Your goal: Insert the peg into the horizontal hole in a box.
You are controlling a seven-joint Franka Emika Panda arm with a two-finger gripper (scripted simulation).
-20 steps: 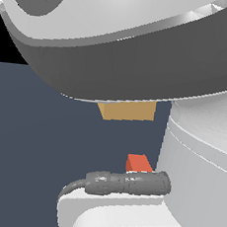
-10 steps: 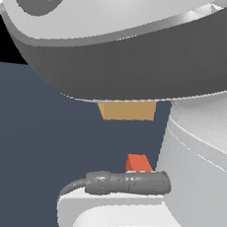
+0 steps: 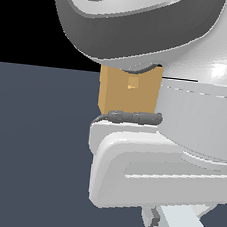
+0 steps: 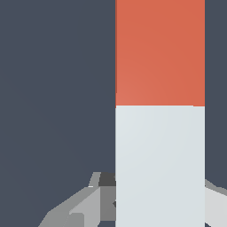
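Seeing long square peg (image 4: pixel 159 111), orange-red with pale grey-white end, fill my wrist view over dark blue-grey floor (image 4: pixel 53 88). Grey-white end sits between gripper (image 4: pixel 155 199) fingers (image 4: pixel 84 206), which show on both sides of it and look closed on it; contact itself hidden behind bar. In exterior view, white-and-grey arm body (image 3: pixel 184 118) blocks most of scene. Plain tan cube box (image 3: pixel 128 89) peeks out behind it, small pale mark on its face, possibly hole (image 3: pixel 131 86). Peg's distance from box: cannot tell.
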